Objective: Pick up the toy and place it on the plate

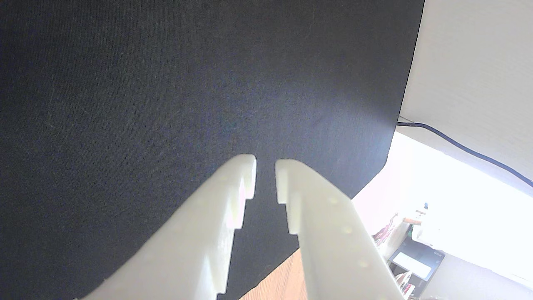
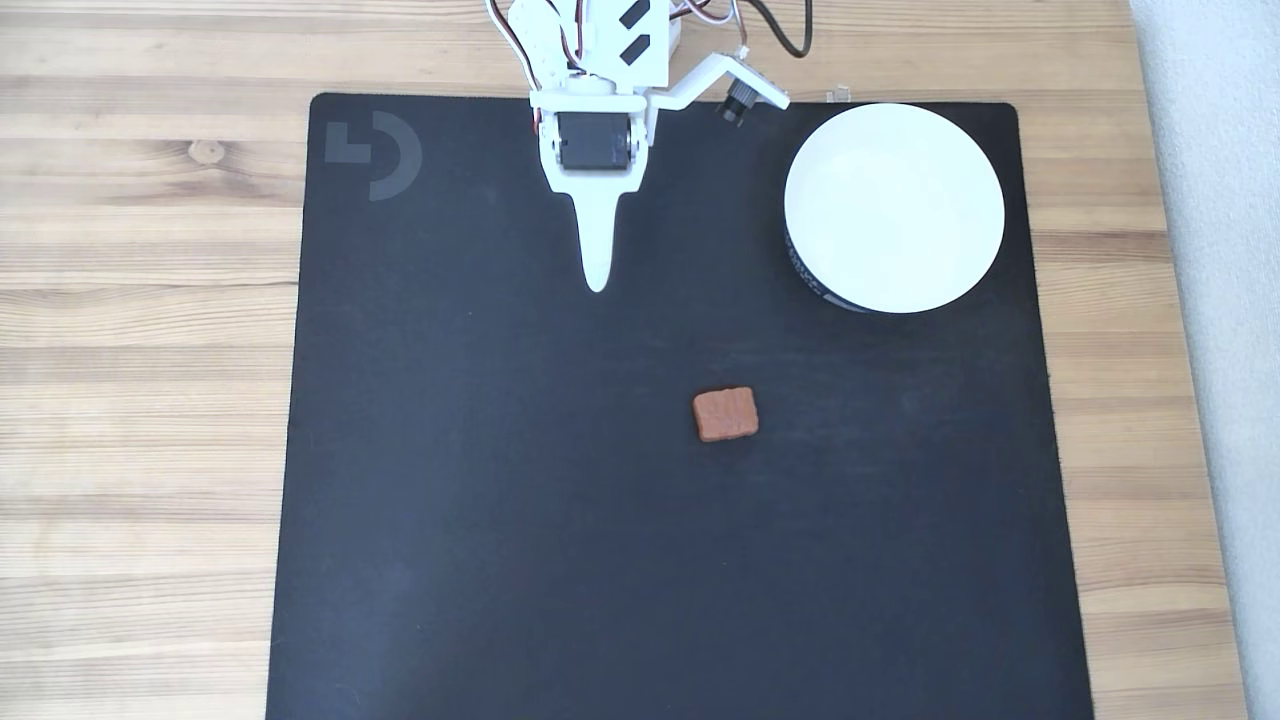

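The toy (image 2: 725,414), a small reddish-brown ridged block, lies flat on the black mat (image 2: 500,500) a little right of centre. The plate (image 2: 894,206), a round white dish with a dark band on its outer side, stands at the mat's far right corner. My gripper (image 2: 597,283) hangs over the mat's far middle, well short of the toy and left of the plate. In the wrist view the two white fingers (image 1: 233,196) of the gripper (image 1: 265,163) stand a narrow gap apart, open, with nothing between them and bare mat (image 1: 166,104) behind.
The mat lies on a wooden table (image 2: 140,350). The arm's base and wires (image 2: 600,40) sit at the far edge. A pale strip (image 2: 1230,300) runs down the right side. In the wrist view a dark cable (image 1: 458,146) crosses past the mat's edge.
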